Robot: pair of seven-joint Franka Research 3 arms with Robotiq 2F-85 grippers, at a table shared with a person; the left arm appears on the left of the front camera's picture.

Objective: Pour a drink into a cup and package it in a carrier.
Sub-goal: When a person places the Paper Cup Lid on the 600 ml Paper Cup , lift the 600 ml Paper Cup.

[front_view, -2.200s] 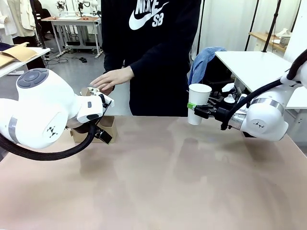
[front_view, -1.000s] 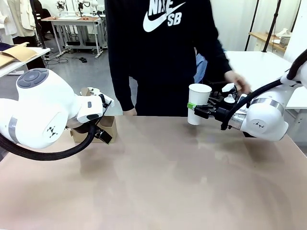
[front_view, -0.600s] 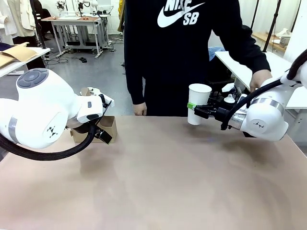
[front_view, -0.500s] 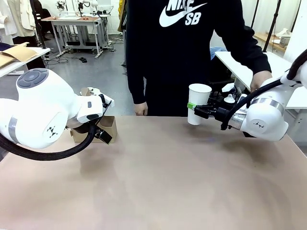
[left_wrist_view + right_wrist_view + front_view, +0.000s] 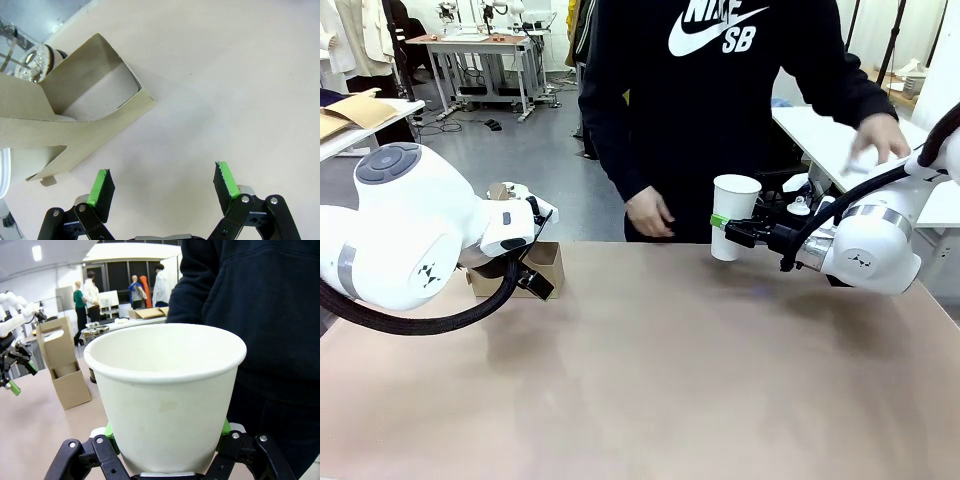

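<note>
Nearest to the camera, the pinkish-brown table (image 5: 650, 380) is bare across its middle. At its left side the left gripper (image 5: 162, 181) points down over the table top with its green fingertips (image 5: 101, 186) standing wide apart, and it has hold of nothing. Just beside it, toward the far left corner, the brown cardboard carrier (image 5: 75, 100) stands on the table with its tall handle up. From the left wrist the carrier lies outside the fingers, not between them, and one open pocket shows. Behind the carrier a glass jug (image 5: 31, 59) with shiny metal bands shows a little, but I cannot tell if there is a drink inside.

At the right side the right gripper (image 5: 728, 228) is closed on the middle of a white paper cup (image 5: 735, 212). The cup is upright and held above the table, near the far edge. The inner wall that shows from the right wrist is clean white.

Beyond the far edge stands a person (image 5: 720, 110) in a dark sweatshirt. One hand (image 5: 648, 212) hangs near the table edge, between the carrier and the cup. The other hand (image 5: 878, 135) is raised over a white side table (image 5: 820, 135) behind the right arm; it is blurred
</note>
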